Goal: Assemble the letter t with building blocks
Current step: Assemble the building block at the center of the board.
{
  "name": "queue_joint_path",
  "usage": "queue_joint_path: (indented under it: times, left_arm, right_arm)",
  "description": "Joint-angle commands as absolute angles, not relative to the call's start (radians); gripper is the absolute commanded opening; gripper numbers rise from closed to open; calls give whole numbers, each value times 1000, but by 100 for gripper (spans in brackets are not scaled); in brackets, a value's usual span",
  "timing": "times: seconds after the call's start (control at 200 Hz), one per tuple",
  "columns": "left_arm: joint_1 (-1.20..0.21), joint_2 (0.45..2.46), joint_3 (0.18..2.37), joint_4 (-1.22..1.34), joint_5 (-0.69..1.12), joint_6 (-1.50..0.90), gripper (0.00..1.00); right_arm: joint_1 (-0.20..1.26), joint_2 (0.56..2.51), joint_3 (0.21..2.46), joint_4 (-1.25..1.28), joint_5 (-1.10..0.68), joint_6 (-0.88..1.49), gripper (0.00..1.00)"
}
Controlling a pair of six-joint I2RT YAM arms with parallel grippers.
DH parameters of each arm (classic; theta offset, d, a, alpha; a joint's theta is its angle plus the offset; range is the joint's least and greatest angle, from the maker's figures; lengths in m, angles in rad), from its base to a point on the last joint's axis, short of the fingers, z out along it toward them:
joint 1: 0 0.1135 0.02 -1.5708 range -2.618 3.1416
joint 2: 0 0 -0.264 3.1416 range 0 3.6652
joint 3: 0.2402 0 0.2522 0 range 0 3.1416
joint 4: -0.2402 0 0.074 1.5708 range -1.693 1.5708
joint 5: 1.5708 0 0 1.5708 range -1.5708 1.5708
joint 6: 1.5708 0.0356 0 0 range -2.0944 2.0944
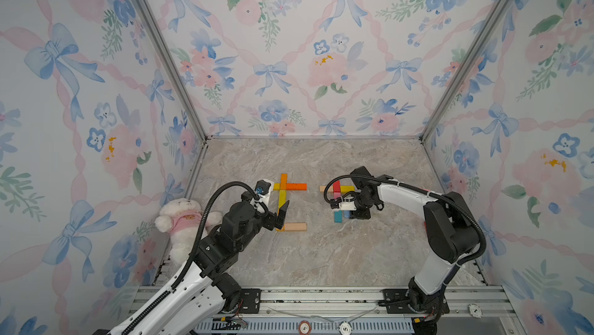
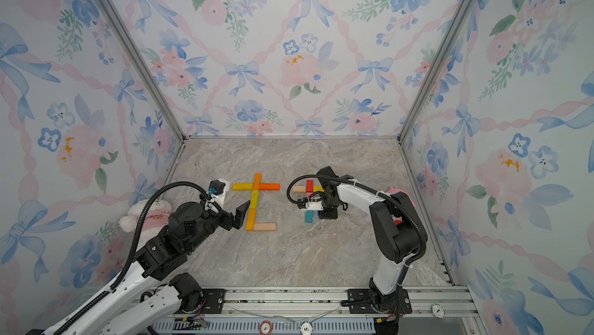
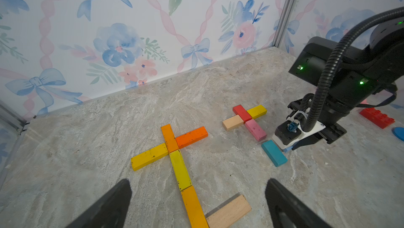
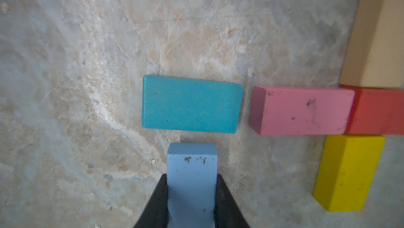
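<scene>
Twelve building blocks point(image 1: 282, 200) sit in the middle of the bench point(image 1: 321, 253): six lie as one t beside the wide-open left gripper point(image 3: 199, 182), five make a second t's crossbar and stem, and the last, a light blue block point(image 4: 192, 161) mostly hidden from above, is pinched in the right gripper point(image 4: 192, 178) just beside the teal block point(image 4: 192, 104).

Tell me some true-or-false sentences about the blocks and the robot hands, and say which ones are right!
1. The right gripper holds a light blue block. True.
2. The left gripper holds an orange block. False: it is open and empty.
3. The teal block touches the pink block. False: a small gap parts them.
4. The white teddy wears pink. True.
</scene>
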State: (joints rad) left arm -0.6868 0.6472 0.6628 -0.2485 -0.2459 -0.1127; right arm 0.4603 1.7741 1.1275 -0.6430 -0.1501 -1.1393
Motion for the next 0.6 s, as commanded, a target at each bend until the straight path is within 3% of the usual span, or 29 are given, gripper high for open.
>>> queue_joint_path:
  times: [0.0,0.595]
  left_arm:
    - [-684,649,661,-222,-258,-111,98]
    - [-684,649,658,-223,-261,-109,98]
  right_arm:
    - [468,1787,1138,-664,-164,-1149,0]
    - [464,1816,1146,-643,-159,-1122,5]
